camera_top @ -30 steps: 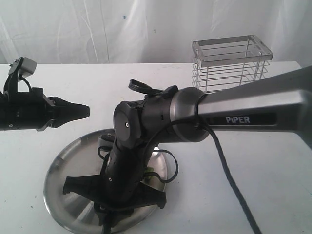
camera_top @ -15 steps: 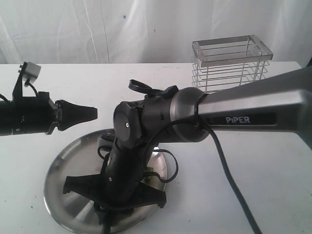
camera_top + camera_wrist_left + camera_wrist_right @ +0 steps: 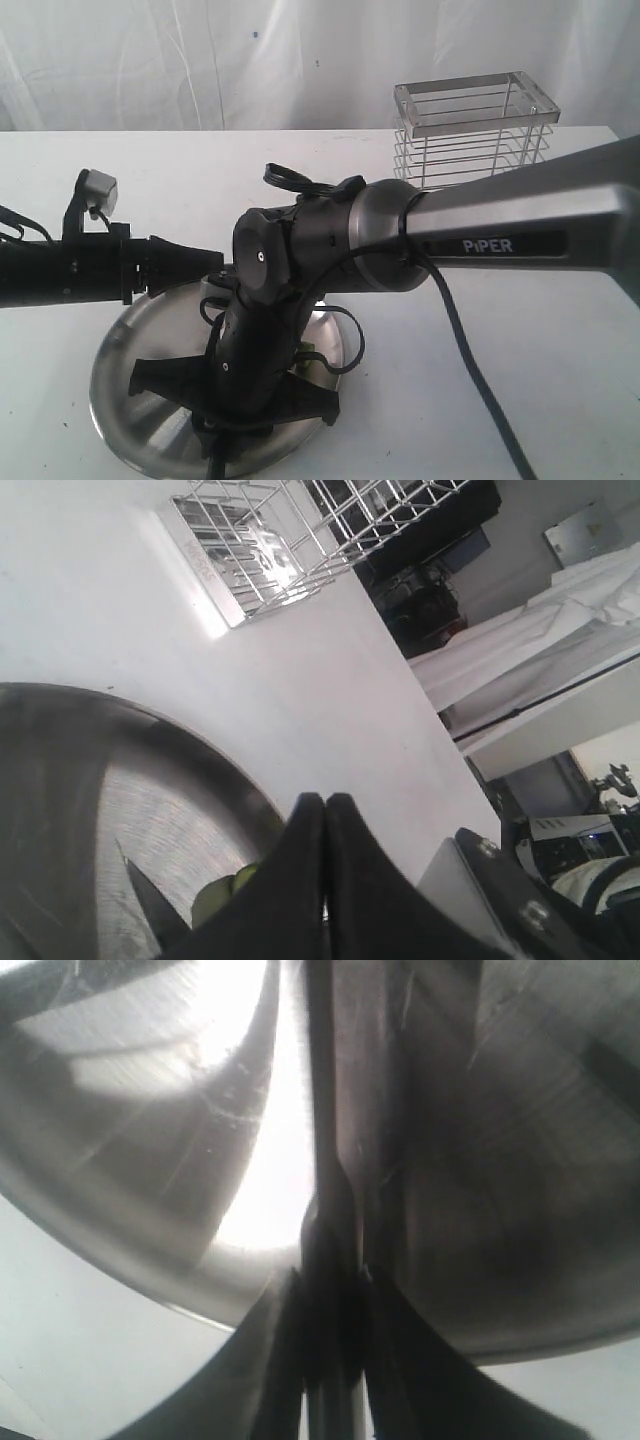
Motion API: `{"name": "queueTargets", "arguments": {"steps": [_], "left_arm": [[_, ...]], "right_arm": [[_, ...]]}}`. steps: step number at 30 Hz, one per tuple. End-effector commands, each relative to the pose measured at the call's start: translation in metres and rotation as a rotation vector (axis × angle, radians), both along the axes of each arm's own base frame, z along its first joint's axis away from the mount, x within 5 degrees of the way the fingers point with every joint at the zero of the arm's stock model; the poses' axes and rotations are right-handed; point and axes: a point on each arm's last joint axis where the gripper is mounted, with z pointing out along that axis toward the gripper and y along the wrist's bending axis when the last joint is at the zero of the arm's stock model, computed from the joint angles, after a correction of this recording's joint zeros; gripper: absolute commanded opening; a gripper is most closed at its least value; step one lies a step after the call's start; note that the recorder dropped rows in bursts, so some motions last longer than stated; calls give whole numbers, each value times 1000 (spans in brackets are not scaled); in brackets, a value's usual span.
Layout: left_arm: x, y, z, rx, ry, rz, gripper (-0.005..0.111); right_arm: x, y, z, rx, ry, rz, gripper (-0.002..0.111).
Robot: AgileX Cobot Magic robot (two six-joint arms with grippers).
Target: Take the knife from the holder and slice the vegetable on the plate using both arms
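Right gripper (image 3: 328,1290) clamps the knife (image 3: 322,1110) low over the plate (image 3: 130,345) to cut; left gripper (image 3: 325,825), closed and empty, nears the vegetable (image 3: 222,895) to steady it.

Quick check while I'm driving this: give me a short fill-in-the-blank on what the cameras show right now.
1. The right gripper is shut on the ____.
2. The wire holder stands on the table with ____ inside it.
3. The left gripper has its jaws ____.
4. The green vegetable lies on the steel ____.

Missing words: knife; nothing; shut; plate
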Motion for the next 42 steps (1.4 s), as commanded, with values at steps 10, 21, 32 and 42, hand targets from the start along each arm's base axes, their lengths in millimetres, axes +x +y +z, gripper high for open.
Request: {"name": "queueTargets", "arguments": {"steps": [10,21,32,42], "left_arm": [[0,-9,-22,-8,87,-70,0],[-5,-41,-35,118,78,-119,0],[-3,-39,-42,187,120,-77,0],[-3,-33,-53,284,235,-34,0]], "right_arm": [[4,-2,2,5,-8,-10,0],[4,-2,2,3,-7,-6,0],[4,-2,2,3,-7,-6,0],[3,-3,2,-3,-1,10,0]]}}
